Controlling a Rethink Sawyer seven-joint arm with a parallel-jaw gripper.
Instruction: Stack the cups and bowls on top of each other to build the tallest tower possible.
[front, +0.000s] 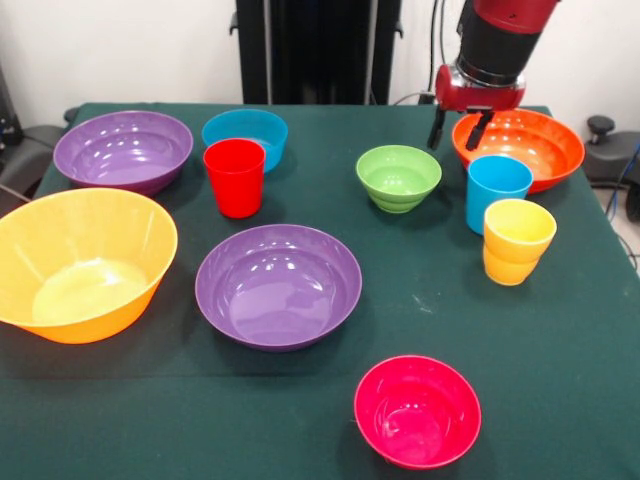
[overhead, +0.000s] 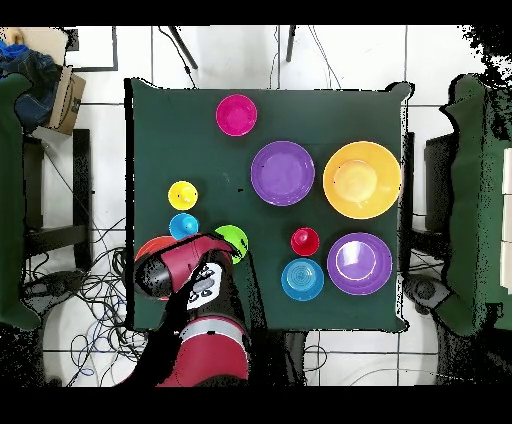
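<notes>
Hovering with its fingers spread and empty, the red-and-black gripper (front: 460, 128) sits over the far-right glossy orange plastic bowl's (front: 535, 150) left rim, probably lining up a grab

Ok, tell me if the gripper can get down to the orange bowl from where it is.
Probably yes. The gripper hangs open just over the orange bowl's rim, nothing between them; the light blue cup stands in front, clear of it.

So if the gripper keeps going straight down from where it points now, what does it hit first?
Most likely the orange bowl: the gripper hangs open over its left rim, though depth is unclear.
</notes>
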